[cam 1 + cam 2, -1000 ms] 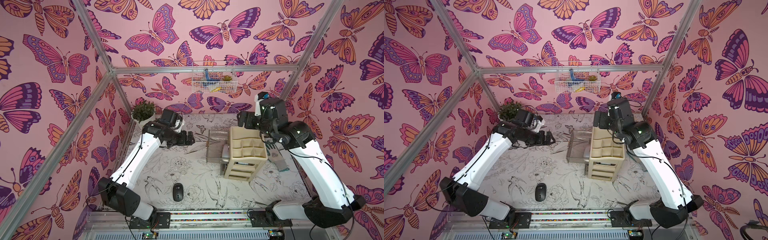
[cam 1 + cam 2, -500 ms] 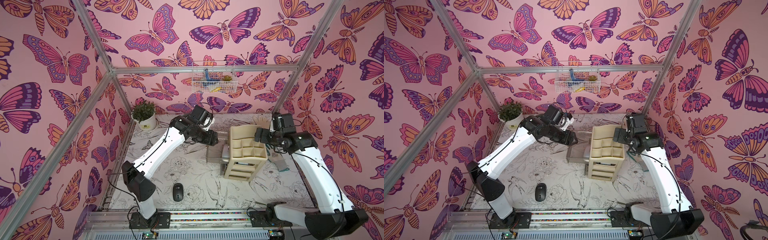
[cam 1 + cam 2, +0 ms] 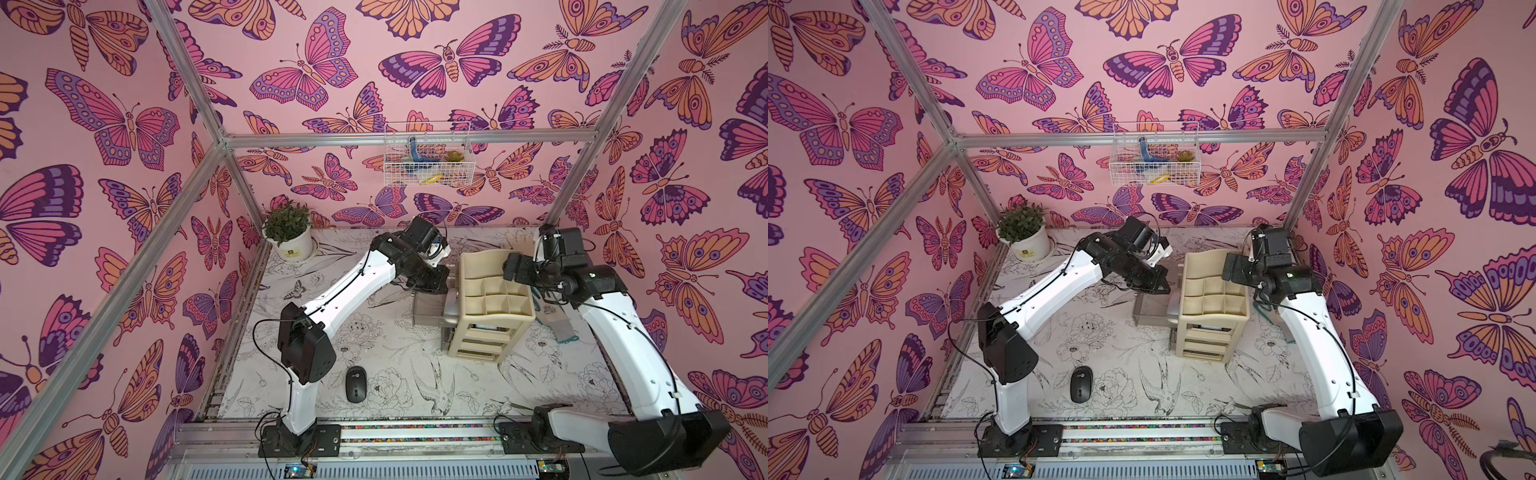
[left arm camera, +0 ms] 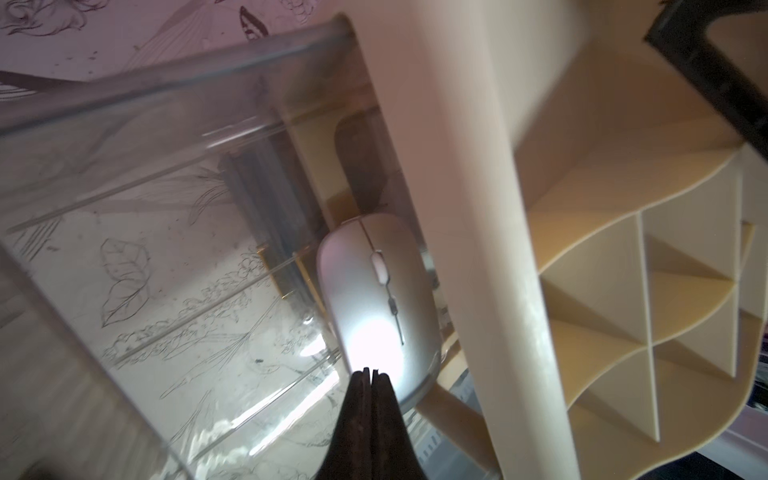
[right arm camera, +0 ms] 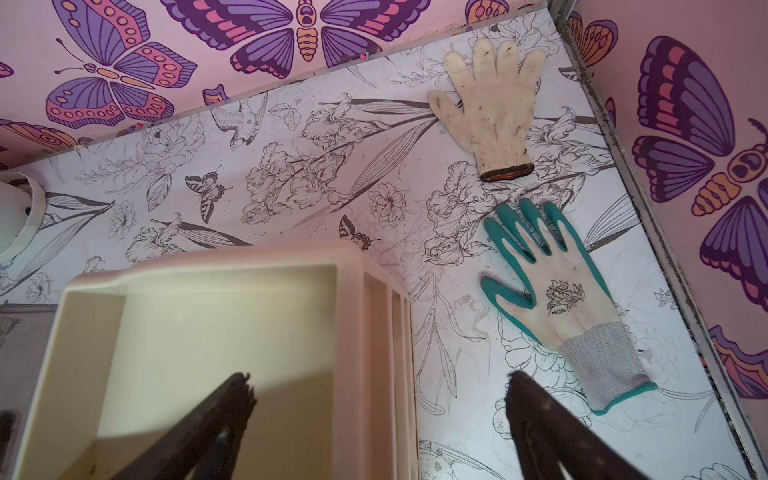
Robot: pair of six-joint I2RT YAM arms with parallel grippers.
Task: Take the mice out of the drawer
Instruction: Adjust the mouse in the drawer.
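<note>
A clear plastic drawer stands pulled out to the left of the cream organizer. In it lies a silver mouse, close to the organizer's front. My left gripper hangs over the drawer, shut, its tips just short of that mouse and holding nothing. A black mouse rests on the table near the front. At the organizer's far right corner, my right gripper is open and straddles the side wall without gripping it. Other mice are hidden.
A potted plant stands in the back left corner. A wire basket hangs on the back wall. A cream knit glove and a teal-palmed glove lie flat to the right of the organizer, near the right wall.
My left arm swung right, from beside the drawer to over it, and its gripper went from open to shut. My right arm drew back rightward to the organizer's corner, still open.
</note>
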